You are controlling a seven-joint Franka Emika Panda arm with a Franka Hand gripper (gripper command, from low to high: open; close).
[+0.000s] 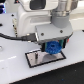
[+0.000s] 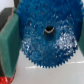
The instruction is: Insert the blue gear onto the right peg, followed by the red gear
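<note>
My gripper (image 1: 51,48) is shut on the blue gear (image 1: 52,48) and holds it just above the black-rimmed grey plate (image 1: 35,60). In the wrist view the blue gear (image 2: 47,42) fills most of the picture between the two dark fingers (image 2: 9,47). Its centre hub hole (image 2: 48,30) is dark. The right peg is hidden by the gear and gripper. A thin dark pin (image 1: 34,53) stands on the plate to the exterior view's left of the gear. A patch of bright red (image 2: 4,80), likely the red gear, shows at the edge of the wrist view.
The white arm body (image 1: 35,20) looms over the plate, with a black cable (image 1: 12,36) on the exterior view's left. The plate lies on a white table (image 1: 15,70).
</note>
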